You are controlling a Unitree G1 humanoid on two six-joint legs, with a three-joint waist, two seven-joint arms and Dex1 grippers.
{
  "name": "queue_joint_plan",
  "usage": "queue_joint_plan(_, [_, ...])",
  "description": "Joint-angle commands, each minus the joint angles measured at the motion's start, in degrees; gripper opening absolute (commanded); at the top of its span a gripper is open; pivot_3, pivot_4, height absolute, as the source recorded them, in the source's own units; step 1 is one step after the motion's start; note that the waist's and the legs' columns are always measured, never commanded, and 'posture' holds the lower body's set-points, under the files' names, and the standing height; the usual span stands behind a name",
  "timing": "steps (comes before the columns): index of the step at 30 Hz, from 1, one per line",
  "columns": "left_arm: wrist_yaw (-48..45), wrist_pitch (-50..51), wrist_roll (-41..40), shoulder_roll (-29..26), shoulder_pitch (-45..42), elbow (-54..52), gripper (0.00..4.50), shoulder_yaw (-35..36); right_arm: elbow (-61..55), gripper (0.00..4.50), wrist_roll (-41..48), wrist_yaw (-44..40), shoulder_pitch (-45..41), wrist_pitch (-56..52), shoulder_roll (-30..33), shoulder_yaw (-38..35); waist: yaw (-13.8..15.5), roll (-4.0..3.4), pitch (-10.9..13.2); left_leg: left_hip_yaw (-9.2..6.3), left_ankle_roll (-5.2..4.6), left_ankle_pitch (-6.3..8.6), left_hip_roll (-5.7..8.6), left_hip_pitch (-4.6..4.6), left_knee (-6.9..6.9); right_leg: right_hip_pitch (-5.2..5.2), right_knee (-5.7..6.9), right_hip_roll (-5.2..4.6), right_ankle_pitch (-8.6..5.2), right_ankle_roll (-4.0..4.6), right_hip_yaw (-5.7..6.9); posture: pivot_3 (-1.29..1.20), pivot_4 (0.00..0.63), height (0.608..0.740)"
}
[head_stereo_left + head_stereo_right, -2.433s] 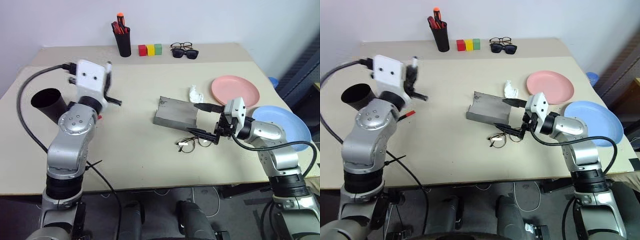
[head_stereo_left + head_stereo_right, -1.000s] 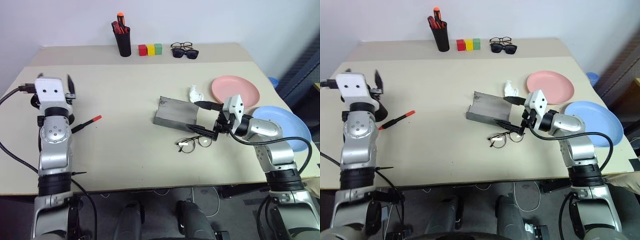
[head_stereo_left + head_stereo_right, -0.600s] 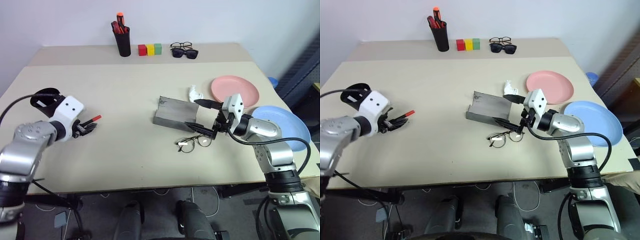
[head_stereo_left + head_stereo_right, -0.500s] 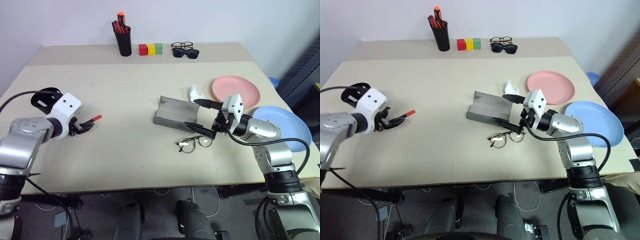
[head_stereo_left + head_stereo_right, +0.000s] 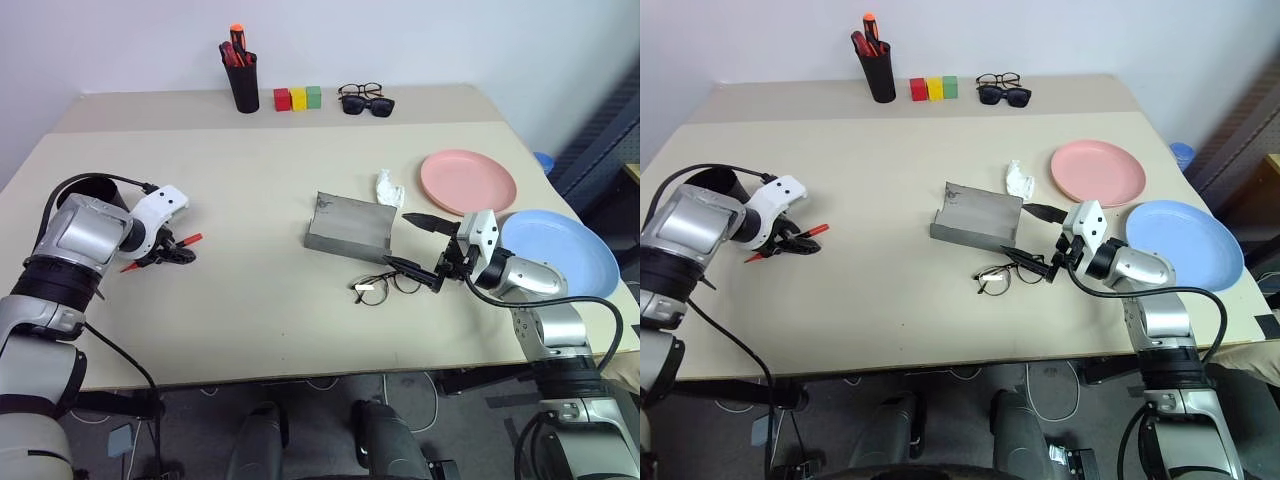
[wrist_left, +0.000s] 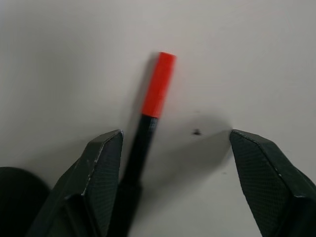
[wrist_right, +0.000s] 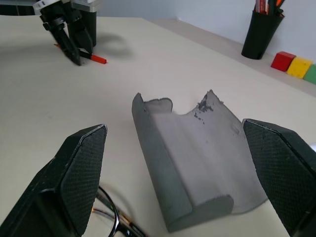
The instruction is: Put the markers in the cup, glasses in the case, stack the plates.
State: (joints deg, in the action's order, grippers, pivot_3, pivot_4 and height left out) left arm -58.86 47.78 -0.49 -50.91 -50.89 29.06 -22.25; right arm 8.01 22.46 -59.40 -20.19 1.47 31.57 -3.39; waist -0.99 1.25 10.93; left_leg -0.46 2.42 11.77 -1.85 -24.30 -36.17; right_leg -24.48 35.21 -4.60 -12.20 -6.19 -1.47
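A second ago the left gripper [image 5: 172, 248] was held high near the table's [image 5: 250, 180] left edge, fingers pointing about level beside the cup [image 5: 88, 192]; it has since tipped over and come down, and now points steeply at the tabletop over the red-capped marker [image 5: 160, 252]. Its fingers have opened and are now closing but remain parted — in the left wrist view the marker [image 6: 148, 118] lies between them, close against one finger [image 6: 101, 168], not yet clamped. The forearm lies across the cup, which stands just behind it by the left edge.

The right gripper [image 5: 1038, 238] has sunk a little, with its wrist now nearer the front edge. It points level and leftward, fingers spread wide and holding nothing. One finger reaches over the end of the case [image 5: 976, 217], which lies open near the table's middle; the other hangs just above the glasses [image 5: 1008, 274], which rest on the table in front of the case, between it and the front edge.

The pink plate [image 5: 468, 182] and the blue plate [image 5: 558, 250] sit side by side near the right edge — unstacked. I cannot find the white-bodied marker.
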Motion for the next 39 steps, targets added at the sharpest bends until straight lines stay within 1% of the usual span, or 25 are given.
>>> queue_joint_plan(1, [-0.6,-0.9,3.0,0.1,-0.9,2.0,1.18,-0.8,-3.1,4.5,0.5,0.8,0.7,0.3,0.7,-1.7,0.0,0.0,0.0,0.0,0.0,0.0,0.0,0.01,0.0,0.0,0.01,0.0,0.0,0.0,0.0,0.0,0.15,0.74])
queue_joint_plan(2, [-0.6,-1.0,3.4,0.2,-1.0,2.2,0.58,-0.8,-3.4,4.5,0.5,0.9,0.9,0.1,0.8,-1.7,-0.1,0.0,0.0,-0.01,0.0,0.0,-0.01,0.02,0.0,0.0,0.03,0.0,0.0,0.0,0.0,0.0,0.15,0.74])
queue_joint_plan(3, [-0.8,-1.2,3.6,0.3,-1.0,2.2,0.09,-0.8,-3.7,4.5,0.5,1.1,1.0,-0.1,0.9,-1.7,-0.1,-0.01,0.0,-0.01,0.0,0.0,-0.01,0.02,0.0,0.0,0.04,0.0,0.0,0.01,0.0,0.0,0.15,0.74])
queue_joint_plan(4, [-1.3,-1.0,3.5,0.2,-0.9,1.9,0.03,-0.7,-4.1,4.5,0.6,1.2,1.1,-0.3,0.9,-1.7,-0.2,-0.01,0.0,-0.01,0.0,0.0,-0.01,0.02,0.0,0.0,0.04,0.0,0.0,0.01,0.0,0.0,0.15,0.74])
queue_joint_plan(7, [-2.4,-1.1,3.2,-0.3,0.5,-0.6,0.03,0.0,-5.4,4.5,0.6,1.9,1.0,-1.5,1.0,-1.5,-0.2,-0.01,0.0,-0.01,0.0,0.0,-0.01,0.02,0.01,0.0,0.04,0.0,0.0,0.0,0.0,0.0,0.15,0.74])
queue_joint_plan(9, [-3.0,-2.3,1.9,-1.2,2.4,-5.6,0.03,1.9,-6.2,4.5,0.7,2.4,0.8,-2.5,1.0,-1.3,-0.2,-0.01,0.0,-0.01,0.0,0.0,-0.01,0.02,0.01,0.0,0.04,0.0,0.0,0.0,0.0,0.0,0.15,0.74])
queue_joint_plan(11, [-4.9,-3.9,-2.4,-2.1,6.1,-15.7,0.03,6.7,-7.0,4.5,0.7,2.9,0.5,-3.4,1.0,-1.2,-0.1,-0.01,0.0,-0.01,0.0,0.0,-0.02,0.0,0.03,-0.01,0.01,-0.01,0.0,0.0,-0.01,0.0,0.15,0.74])
queue_joint_plan(14, [-7.2,-4.5,-10.6,-2.5,12.9,-33.9,0.03,15.4,-8.2,4.5,1.1,3.4,-0.1,-4.9,0.7,-0.8,0.2,0.06,0.1,-0.01,0.0,0.0,-0.02,-0.1,0.0,-0.06,-0.01,-0.04,-0.01,0.0,-0.01,0.0,0.15,0.74])
queue_joint_plan(16, [-0.8,-8.5,-12.5,1.7,15.7,-40.1,0.03,22.7,-8.7,4.5,1.5,3.7,-0.8,-5.8,0.1,-0.4,0.4,0.07,0.1,-0.02,0.0,0.0,-0.02,-0.14,-0.03,-0.06,-0.03,-0.05,-0.01,0.01,0.0,0.0,0.15,0.74])
queue_joint_plan(18, [6.3,-10.6,-12.6,6.1,15.1,-41.4,0.03,27.1,-8.8,4.5,2.0,3.9,-1.8,-6.2,-0.7,-0.2,0.5,0.09,0.1,-0.05,0.0,0.0,-0.01,-0.13,-0.1,0.0,-0.02,-0.06,0.0,0.01,0.01,0.0,0.15,0.74])
queue_joint_plan(20, [15.9,-13.3,-10.7,10.8,12.1,-40.2,0.03,30.8,-8.5,4.5,2.0,3.6,-2.8,-6.3,-1.5,0.3,0.3,0.12,0.1,-0.05,-0.01,0.0,0.0,-0.04,-0.16,0.08,0.01,-0.04,0.01,0.02,0.01,0.0,0.15,0.74])
queue_joint_plan(21, [23.8,-17.3,-9.1,14.3,10.0,-38.8,0.03,34.2,-8.1,4.5,1.9,3.4,-3.7,-6.2,-2.1,0.7,0.3,0.11,0.1,-0.07,-0.01,-0.01,-0.01,-0.03,-0.19,0.09,0.04,-0.01,0.02,0.01,0.01,0.0,0.15,0.74])
queue_joint_plan(23, [34.7,-23.2,-6.7,18.6,7.7,-36.6,0.03,38.6,-7.3,4.5,1.7,3.2,-4.9,-6.0,-2.8,1.2,0.1,0.14,0.1,-0.08,-0.01,-0.01,0.0,-0.01,-0.2,0.12,0.04,0.0,0.04,-0.02,0.01,0.0,0.15,0.74])
queue_joint_plan(24, [38.7,-25.4,-4.8,19.0,7.3,-35.9,0.03,40.0,-6.6,4.5,1.5,3.1,-6.0,-5.9,-3.4,1.5,-0.1,0.13,0.1,-0.09,-0.02,-0.01,0.0,0.0,-0.2,0.12,0.04,0.01,0.08,-0.09,0.01,0.0,0.15,0.74])
queue_joint_plan(26, [43.5,-27.6,-2.1,18.8,7.4,-35.1,0.03,41.0,-5.4,4.5,1.2,2.9,-7.5,-5.7,-4.0,1.9,-0.4,0.12,0.1,-0.06,-0.02,-0.01,0.0,0.03,-0.09,0.11,0.02,0.0,0.17,-0.26,-0.01,0.0,0.15,0.74])
queue_joint_plan(28, [47.1,-28.3,-0.8,18.8,7.7,-35.4,0.03,41.8,-4.7,4.5,1.0,2.7,-8.5,-5.5,-4.4,2.2,0.0,0.12,0.1,-0.06,-0.02,-0.01,0.0,0.12,0.04,0.11,0.04,0.01,0.16,-0.33,0.0,0.0,0.15,0.74])
queue_joint_plan(30, [51.0,-27.1,0.0,18.8,8.6,-36.3,0.03,44.3,-3.8,4.5,0.9,2.4,-9.5,-5.1,-5.0,2.6,0.1,0.13,0.1,-0.08,-0.01,-0.01,0.0,0.11,0.07,0.11,0.04,0.04,0.15,-0.34,0.02,0.0,0.15,0.74])
queue_joint_plan(33, [53.3,-26.5,0.1,18.1,11.4,-37.1,0.03,46.9,-3.3,4.5,0.9,2.0,-10.3,-4.9,-6.0,3.3,0.1,0.13,0.1,-0.07,-0.01,-0.01,0.01,0.07,0.0,0.12,0.02,0.02,0.15,-0.34,0.01,0.0,0.15,0.74])
queue_joint_plan(39, [55.2,-29.0,0.1,17.5,18.4,-36.0,0.03,49.7,-4.3,4.5,1.5,1.0,-10.4,-6.1,-7.7,4.5,0.2,0.14,0.1,-0.07,0.0,-0.01,0.01,0.07,-0.02,0.13,0.03,0.02,0.16,-0.32,0.01,0.0,0.15,0.74])
